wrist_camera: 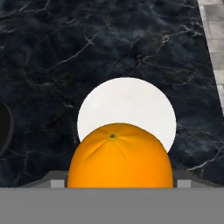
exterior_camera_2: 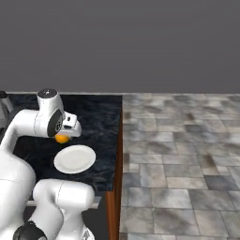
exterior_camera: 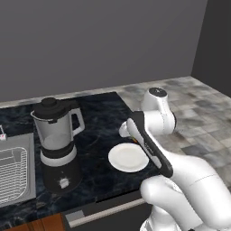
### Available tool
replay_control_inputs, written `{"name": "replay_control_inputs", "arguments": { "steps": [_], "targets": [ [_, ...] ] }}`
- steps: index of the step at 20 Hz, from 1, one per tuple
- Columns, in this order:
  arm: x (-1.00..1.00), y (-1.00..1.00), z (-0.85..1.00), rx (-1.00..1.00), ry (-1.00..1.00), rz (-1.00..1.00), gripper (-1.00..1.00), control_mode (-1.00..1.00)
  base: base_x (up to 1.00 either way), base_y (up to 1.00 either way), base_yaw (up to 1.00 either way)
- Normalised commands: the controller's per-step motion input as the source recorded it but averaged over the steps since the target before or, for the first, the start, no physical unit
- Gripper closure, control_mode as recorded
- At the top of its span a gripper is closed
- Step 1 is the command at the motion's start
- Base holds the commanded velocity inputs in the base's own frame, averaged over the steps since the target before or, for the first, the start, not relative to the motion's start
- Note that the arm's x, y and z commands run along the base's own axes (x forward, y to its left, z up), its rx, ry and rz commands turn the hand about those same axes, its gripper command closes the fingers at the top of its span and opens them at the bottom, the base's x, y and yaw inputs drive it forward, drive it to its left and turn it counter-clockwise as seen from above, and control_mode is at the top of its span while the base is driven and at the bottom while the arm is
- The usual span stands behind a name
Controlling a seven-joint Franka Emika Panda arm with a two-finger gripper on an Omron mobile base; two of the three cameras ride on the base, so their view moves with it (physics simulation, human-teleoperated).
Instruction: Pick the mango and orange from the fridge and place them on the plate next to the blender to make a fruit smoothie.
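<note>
One orange (wrist_camera: pixel 119 156) in claw (wrist_camera: pixel 119 181), above bare plate (wrist_camera: pixel 127 103)

Round orange (wrist_camera: pixel 119 157) held in the hand (exterior_camera_2: pixel 63 137) above the bare white plate (wrist_camera: pixel 127 105), which lies beside the upright blender (exterior_camera: pixel 56 144).

Glossy black marble counter (wrist_camera: pixel 52 65) — veined

We see a dark marble counter (exterior_camera: pixel 101 117) carrying the white plate (exterior_camera: pixel 128 157), bare on top, near its front edge. The blender (exterior_camera: pixel 57 144) stands on it left of the plate, a sink (exterior_camera: pixel 16 169) set in further left.
</note>
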Motion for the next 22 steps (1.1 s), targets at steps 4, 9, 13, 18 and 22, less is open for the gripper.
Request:
{"name": "replay_control_inputs", "arguments": {
  "steps": [4,9,13,18,22],
  "targets": [
    [0.92,0.0,-0.59,-0.06,0.15,0.0,1.0,-1.0,0.0,0.0,0.0],
    [0.25,0.0,-0.15,-0.01,0.18,0.03,1.0,-1.0,0.0,0.0,0.0],
    [0.01,0.02,-0.5,0.0,0.0,0.0,1.0,-1.0,0.0,0.0,0.0],
    [0.0,0.06,-0.63,0.0,0.0,0.0,1.0,-1.0,0.0,0.0,0.0],
    [0.0,0.02,-0.54,0.0,0.0,0.0,1.0,-1.0,0.0,0.0,0.0]
  ]
}}
